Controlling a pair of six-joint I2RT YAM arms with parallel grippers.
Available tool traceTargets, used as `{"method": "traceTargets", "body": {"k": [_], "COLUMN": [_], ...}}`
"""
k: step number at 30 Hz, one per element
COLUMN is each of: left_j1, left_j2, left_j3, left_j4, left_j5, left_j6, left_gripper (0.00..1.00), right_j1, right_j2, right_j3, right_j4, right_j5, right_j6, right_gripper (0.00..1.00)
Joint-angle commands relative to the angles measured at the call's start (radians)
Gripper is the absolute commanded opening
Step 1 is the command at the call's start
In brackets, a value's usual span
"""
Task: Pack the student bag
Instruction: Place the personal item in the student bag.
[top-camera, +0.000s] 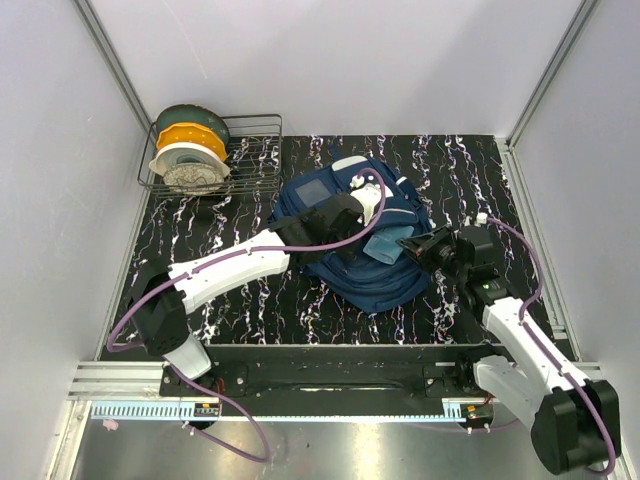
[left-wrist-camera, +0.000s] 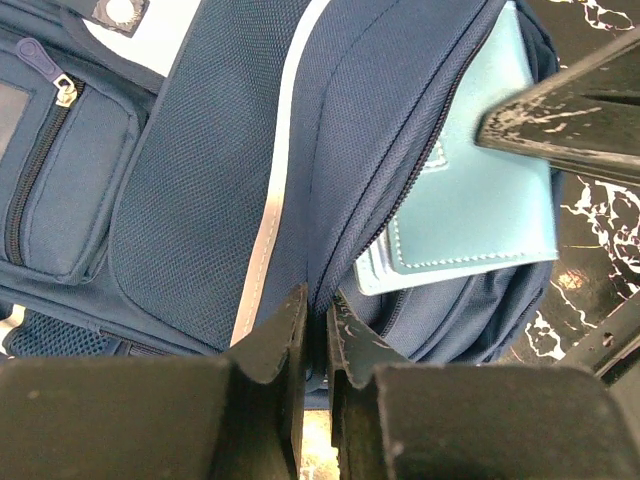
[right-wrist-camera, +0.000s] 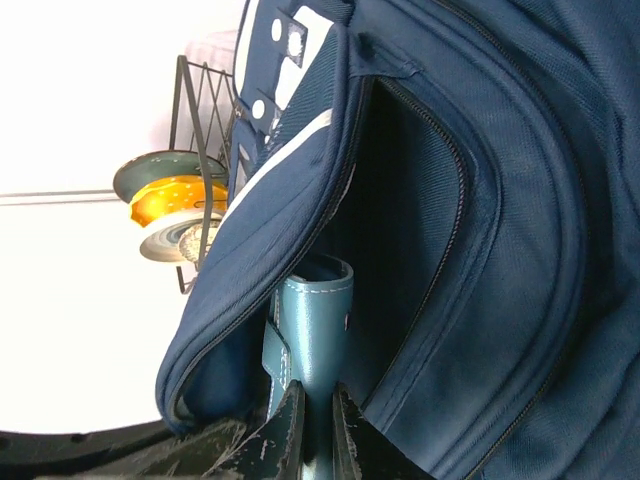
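Wire rack (top-camera: 257, 152) with dishes (top-camera: 190, 152), upper left. Left gripper (left-wrist-camera: 315, 312) pinches bag (top-camera: 375, 282) flap; right gripper (right-wrist-camera: 318, 402) clamps pouch (top-camera: 383, 247), half inside bag.

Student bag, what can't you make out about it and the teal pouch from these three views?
- Top external: the left arm covers the middle of the student bag.
- Right wrist: the bag's interior is too dark to show contents.
- Left wrist: the bag's rim hides part of the teal pouch.
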Motion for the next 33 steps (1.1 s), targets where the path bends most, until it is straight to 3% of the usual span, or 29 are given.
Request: {"method": "traceTargets", "body": {"k": [1,6,11,15,21,26,33], "left_j1": [-0.014,-0.014,-0.014,-0.014,-0.014,-0.014,-0.014], "left_j2": [-0.083,-0.091,-0.088,-0.091,-0.097,-0.097,-0.097], "left_j3": [0.048,0.051,0.062,0.068,0.074,0.082,0.071], "left_j4": [0.088,0.103,0.106,0.102,0.105,0.097,0.094], "left_j5": [0.081,0.087,0.086,0.064,0.043,0.035,0.023], "left_j6": [-0.052,-0.066,-0.068,-0.066,-0.072,-0.069,-0.068], "left_gripper": [0.0,0.0,0.0,0.0,0.0,0.0,0.0], "right_j1": [0.005,0.024,0.09,0.145,0.197,0.225,0.257], "right_j2": [0.04,0.105,0.16,0.169,0.224,0.349,0.424], "right_j3": [-0.007,-0.005,-0.053,-0.053,-0.057,-0.024,-0.031], "right_j4": [0.109,0.143,0.316,0.284,0.422,0.491,0.591], "right_j5": [0.007,0.074,0.125,0.279,0.419,0.427,0.426], "right_j6": [0.041,0.091,0.139,0.157,0.17,0.211,0.21], "right_gripper": [0.0,0.0,0.01,0.03,0.04,0.23,0.4]}}
